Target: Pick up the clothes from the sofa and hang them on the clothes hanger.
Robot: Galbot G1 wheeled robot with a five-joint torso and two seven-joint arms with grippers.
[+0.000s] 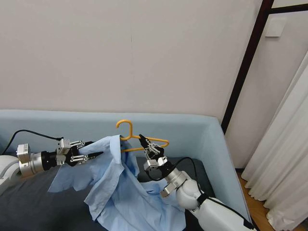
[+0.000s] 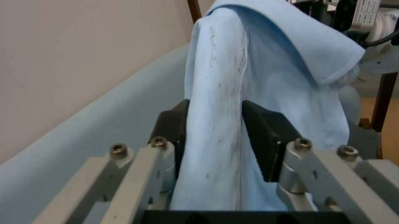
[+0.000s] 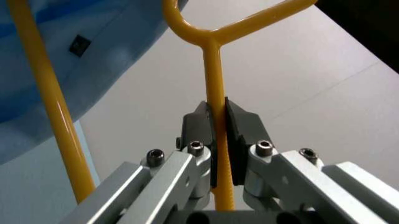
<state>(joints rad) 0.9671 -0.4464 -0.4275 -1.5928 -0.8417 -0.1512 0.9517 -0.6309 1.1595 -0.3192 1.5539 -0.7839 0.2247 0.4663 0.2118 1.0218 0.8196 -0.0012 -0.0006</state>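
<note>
Blue shirt (image 1: 115,192) hangs off one hanger (image 3: 213,70) end above sofa (image 1: 48,125). Left gripper (image 1: 95,155) is closing on fabric, right gripper (image 1: 146,144) clamps hanger bar. Best: draw fabric across slowly, hanger steady.

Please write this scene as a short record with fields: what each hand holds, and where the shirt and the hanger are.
left hand: closing on a fold of the blue shirt
right hand: shut on a bar of the yellow hanger
blue shirt: lifted, seemingly draped over one end of the hanger; lower part lies on the sofa
yellow hanger: held up before the sofa back, hook on top
</note>
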